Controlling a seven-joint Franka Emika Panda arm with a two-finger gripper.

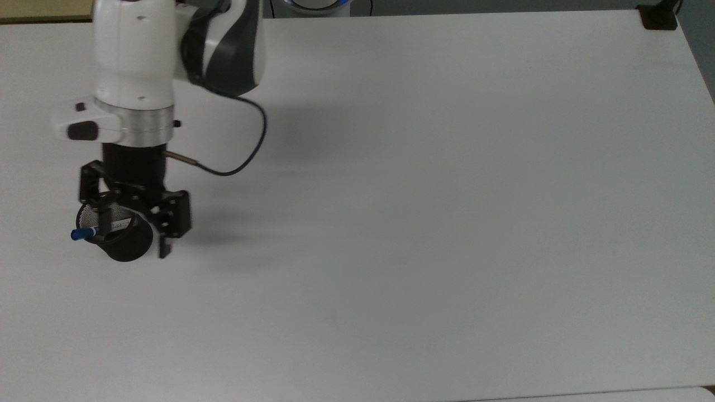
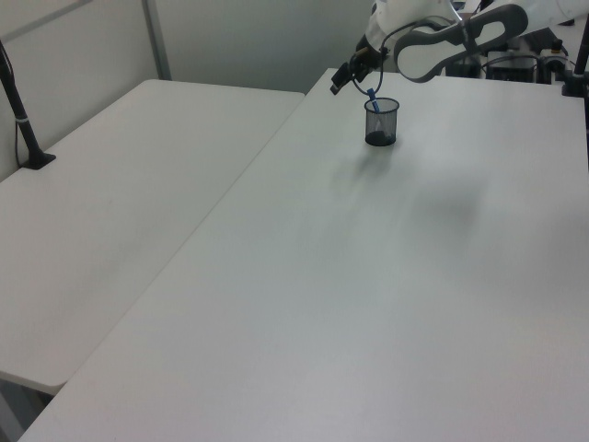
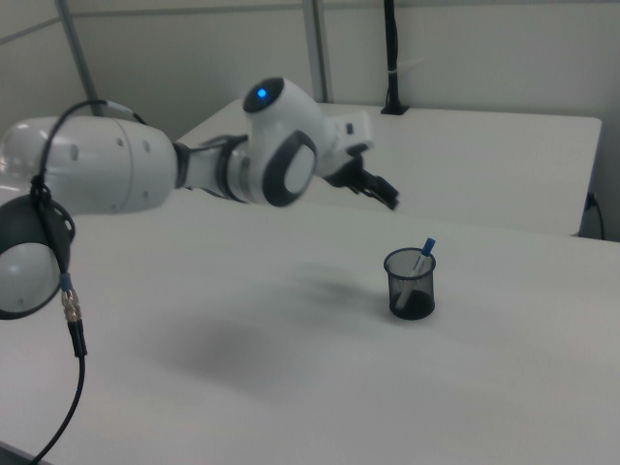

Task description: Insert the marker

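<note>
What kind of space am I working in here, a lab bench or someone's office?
Most likely a robotics lab or test room. Two plain white tables stand side by side, black camera poles are clamped at their edges, and the only props are a black mesh cup with a marker in it.

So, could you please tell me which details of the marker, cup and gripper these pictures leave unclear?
- Marker: its lower end is veiled by the mesh cup in the right view; whether it touches the bottom is unclear.
- Marker label print: too small to read in the top view.
- Cup rim: its far part is covered by the open gripper in the top view.
- Gripper: too small for detail in the left view.
</note>
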